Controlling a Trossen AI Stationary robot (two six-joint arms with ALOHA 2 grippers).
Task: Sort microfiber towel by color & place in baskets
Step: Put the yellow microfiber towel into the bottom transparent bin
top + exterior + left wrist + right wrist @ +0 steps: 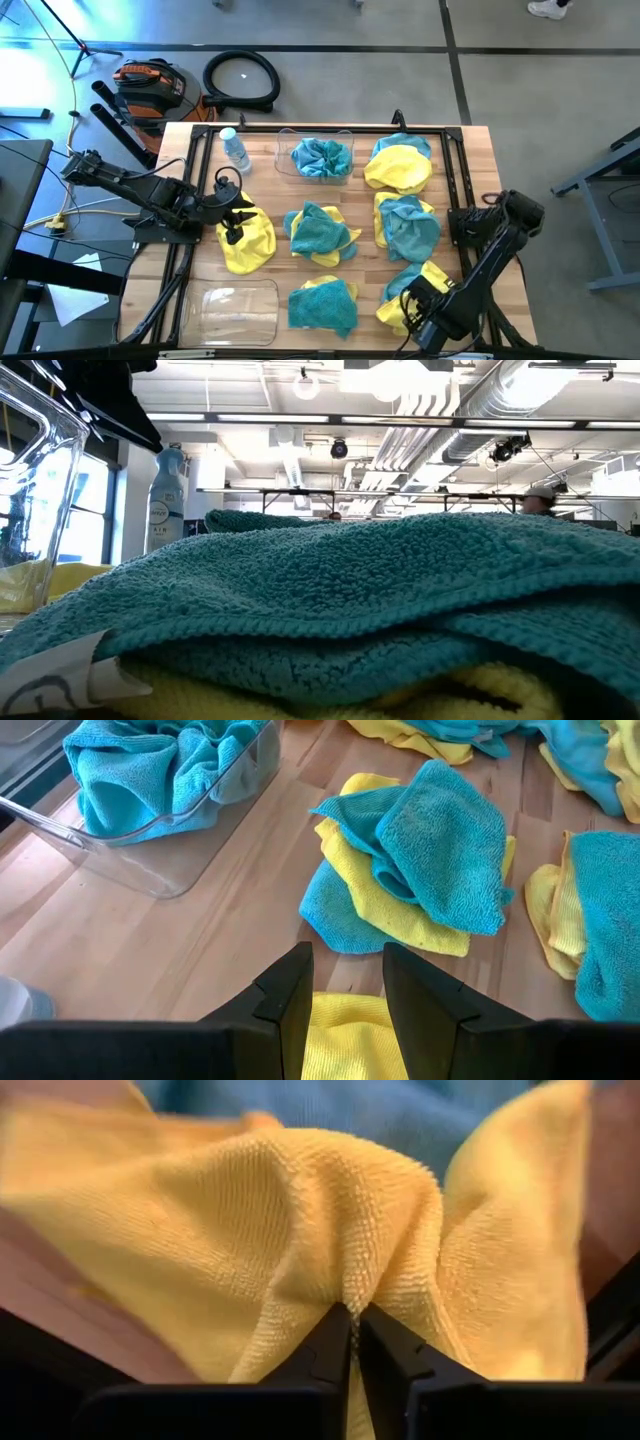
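Teal and yellow microfiber towels lie in several heaps on the wooden table. The far clear basket holds teal towels. The near clear basket stands by the near edge. My left gripper is over a yellow towel at the table's left, part open. My right gripper is at the near right heap, shut on its yellow towel, which has a teal towel on it. My left gripper has nothing between its two fingers, coming from above at a slant. The yellow towel lies on the table. My right gripper pinches a raised fold of the yellow towel between its fingertips. The cloth puckers up at the tips and spreads out on the table to either side.
A light blue air freshener bottle stands left of the far basket. A mixed teal and yellow heap sits mid-table, a teal towel lies beside the near basket, and more heaps lie along the right. A dark frame rims the table.
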